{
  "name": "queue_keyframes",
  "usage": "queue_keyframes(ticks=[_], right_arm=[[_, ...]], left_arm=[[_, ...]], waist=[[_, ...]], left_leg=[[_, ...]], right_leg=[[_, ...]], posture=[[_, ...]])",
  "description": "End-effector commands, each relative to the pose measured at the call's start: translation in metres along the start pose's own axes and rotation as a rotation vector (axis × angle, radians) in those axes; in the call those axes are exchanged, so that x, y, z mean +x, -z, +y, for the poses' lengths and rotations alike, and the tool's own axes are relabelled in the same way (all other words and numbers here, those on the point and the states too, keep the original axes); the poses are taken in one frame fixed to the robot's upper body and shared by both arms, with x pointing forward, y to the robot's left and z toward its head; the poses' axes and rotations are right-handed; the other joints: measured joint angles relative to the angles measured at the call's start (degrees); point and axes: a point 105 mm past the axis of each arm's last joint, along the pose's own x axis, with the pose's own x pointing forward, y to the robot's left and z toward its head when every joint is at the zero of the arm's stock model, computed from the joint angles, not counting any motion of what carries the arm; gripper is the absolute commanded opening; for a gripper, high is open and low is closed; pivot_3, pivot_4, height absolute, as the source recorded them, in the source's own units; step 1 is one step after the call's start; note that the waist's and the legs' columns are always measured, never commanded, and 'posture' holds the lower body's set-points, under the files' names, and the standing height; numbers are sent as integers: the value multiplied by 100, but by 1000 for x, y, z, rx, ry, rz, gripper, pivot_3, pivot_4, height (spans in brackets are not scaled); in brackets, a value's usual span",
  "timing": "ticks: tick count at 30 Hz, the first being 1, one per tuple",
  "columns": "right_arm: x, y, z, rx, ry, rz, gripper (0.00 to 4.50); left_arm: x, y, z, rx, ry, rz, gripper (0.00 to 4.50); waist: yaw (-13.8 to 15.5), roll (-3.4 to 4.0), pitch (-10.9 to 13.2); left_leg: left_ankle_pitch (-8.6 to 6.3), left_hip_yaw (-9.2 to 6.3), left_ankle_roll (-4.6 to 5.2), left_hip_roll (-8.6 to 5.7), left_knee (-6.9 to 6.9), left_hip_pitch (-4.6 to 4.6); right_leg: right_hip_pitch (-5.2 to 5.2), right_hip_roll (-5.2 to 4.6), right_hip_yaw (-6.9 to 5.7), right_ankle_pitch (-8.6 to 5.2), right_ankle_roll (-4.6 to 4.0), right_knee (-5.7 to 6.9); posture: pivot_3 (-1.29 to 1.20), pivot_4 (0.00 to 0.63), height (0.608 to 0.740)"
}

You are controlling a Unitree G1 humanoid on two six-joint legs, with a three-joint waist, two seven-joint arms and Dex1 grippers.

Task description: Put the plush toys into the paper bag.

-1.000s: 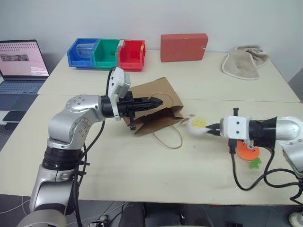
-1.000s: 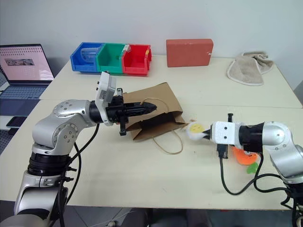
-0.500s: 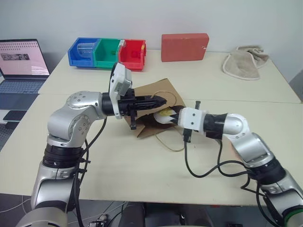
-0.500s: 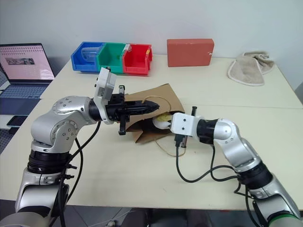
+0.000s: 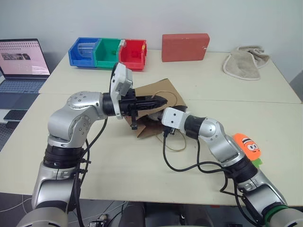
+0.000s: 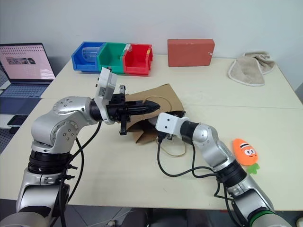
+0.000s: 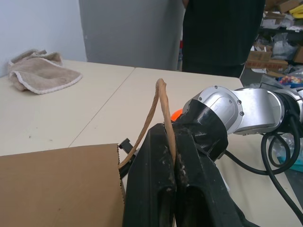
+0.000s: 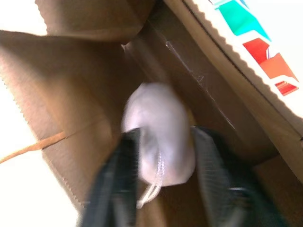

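Overhead, the left gripper [image 5: 161,100] pinches the bag [image 5: 165,93] handle [image 7: 158,101]. Inside, the right gripper's [image 8: 163,175] fingers [image 8: 118,170] stand spread beside the egg [image 8: 158,130]; the carrot [image 6: 245,151] lies outside.

Left gripper [image 7: 173,184] clamped; right gripper [image 8: 163,156] seemingly parted.

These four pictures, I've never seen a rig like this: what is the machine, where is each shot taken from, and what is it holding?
It is a two-armed humanoid robot. Two pictures come from cameras in its head, looking down over a table. The other two come from cameras on each wrist, looking along the fingers. The left gripper is shut on a handle of the brown paper bag, holding it open. The right gripper is inside the bag's mouth, its fingers either side of the white plush toy. The orange carrot plush toy lies on the table, waiting. Farther back are a beige towel, a red block, coloured bins and a laptop.
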Motion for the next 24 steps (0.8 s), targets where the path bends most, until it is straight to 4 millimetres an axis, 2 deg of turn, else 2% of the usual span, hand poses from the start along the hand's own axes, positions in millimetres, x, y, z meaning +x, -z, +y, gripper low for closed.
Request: queue_keyframes(ticks=[1,4,7,9,13,15,18,21,24], right_arm=[[-7,-14,-12,3,55,-41,3303],[-11,-19,-7,37,20,-59,4397],[-23,-29,1,74,-60,-97,4459],[-37,-34,-3,92,-93,-115,4459],[-69,-36,1,87,-240,-128,4459],[-91,-33,3,98,-307,-121,4459],[-125,-16,-3,157,-364,-19,4459],[-161,32,-24,135,-309,245,4459],[-186,61,-23,128,-337,403,4459]], left_arm=[[0,-10,0,33,1,-29,0],[1,-9,0,36,-1,-24,0],[3,-8,0,39,-6,-23,0],[4,-5,1,46,-14,-17,0],[6,-5,2,46,-19,-24,0],[7,-5,2,47,-19,-26,0],[8,-5,2,46,-19,-28,0],[7,-2,2,45,-16,-26,0],[8,-2,2,47,-10,-28,0]], waist=[[-1,0,0],[-3,0,0],[-1,0,0],[5,0,0],[17,-1,0],[19,-1,0],[26,-1,0],[27,0,0],[28,-2,-1]], left_leg=[[0,0,0,0,1,0],[0,-1,0,0,1,1],[0,-2,0,0,0,-1],[0,-2,0,0,1,-1],[0,-6,0,-2,6,1],[0,-6,1,-2,5,6],[-1,-10,1,-2,3,2],[-1,-5,2,-4,7,4],[-1,0,2,-3,8,8]], right_leg=[[0,0,0,-1,2,0],[1,0,0,-1,2,1],[1,0,-1,-1,2,0],[1,0,-1,-1,2,0],[11,-2,-4,-3,8,-5],[14,-2,-4,-3,8,-4],[14,-2,-8,-4,8,-8],[17,-3,-4,-4,8,-8],[21,-4,-3,-4,8,-9]], posture=[[0,150,740],[0,150,740],[0,150,740],[0,150,740],[0,150,740],[0,150,740],[0,150,740],[0,150,740],[0,150,740]])
